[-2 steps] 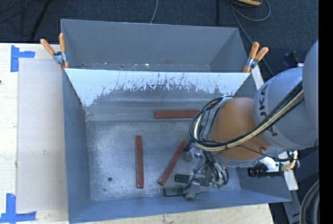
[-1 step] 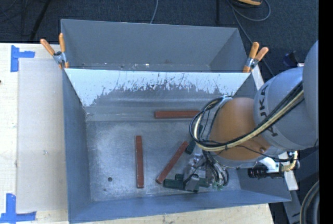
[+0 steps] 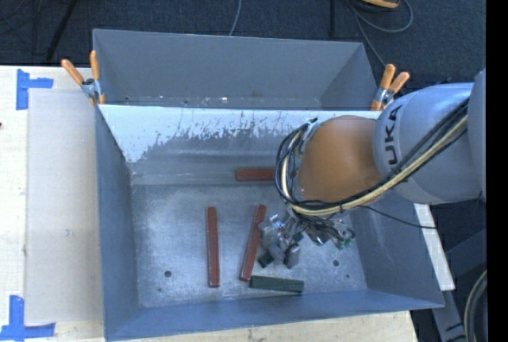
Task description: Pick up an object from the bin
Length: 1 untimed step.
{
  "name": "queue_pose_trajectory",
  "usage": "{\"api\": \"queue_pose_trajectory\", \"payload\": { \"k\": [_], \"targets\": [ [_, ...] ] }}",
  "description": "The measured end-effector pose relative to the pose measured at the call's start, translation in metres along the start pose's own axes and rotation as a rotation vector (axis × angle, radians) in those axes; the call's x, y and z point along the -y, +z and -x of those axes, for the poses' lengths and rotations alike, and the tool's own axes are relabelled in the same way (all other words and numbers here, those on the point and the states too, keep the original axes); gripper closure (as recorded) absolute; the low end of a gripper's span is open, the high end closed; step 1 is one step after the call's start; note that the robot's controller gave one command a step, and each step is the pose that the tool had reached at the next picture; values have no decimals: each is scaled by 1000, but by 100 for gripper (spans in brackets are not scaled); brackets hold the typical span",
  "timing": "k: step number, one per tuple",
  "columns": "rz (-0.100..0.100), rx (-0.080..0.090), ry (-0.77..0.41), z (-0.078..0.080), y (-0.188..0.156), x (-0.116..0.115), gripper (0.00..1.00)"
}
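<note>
My gripper point(image 3: 279, 255) hangs low over the right part of the bin floor, its fingertips close to the floor. A brown bar point(image 3: 253, 243) lies slanted just left of the fingertips, touching or nearly touching them. A dark green flat bar point(image 3: 276, 283) lies just below the gripper near the front wall. Further left a second brown bar point(image 3: 213, 246) lies upright along the floor. I see nothing between the fingers.
A third brown bar point(image 3: 255, 174) lies flat by the back wall, above the gripper. The arm with its orange cover and cables reaches in from the right over the bin's right side.
</note>
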<state>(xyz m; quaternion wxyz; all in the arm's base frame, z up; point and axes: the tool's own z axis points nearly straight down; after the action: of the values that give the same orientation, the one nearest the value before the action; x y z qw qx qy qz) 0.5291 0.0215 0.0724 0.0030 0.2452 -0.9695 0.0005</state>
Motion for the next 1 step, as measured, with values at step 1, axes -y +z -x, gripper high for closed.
{"api": "queue_pose_trajectory", "payload": {
  "k": [1],
  "targets": [
    [0, 7, 4, 0, 2, 0, 0]
  ]
}}
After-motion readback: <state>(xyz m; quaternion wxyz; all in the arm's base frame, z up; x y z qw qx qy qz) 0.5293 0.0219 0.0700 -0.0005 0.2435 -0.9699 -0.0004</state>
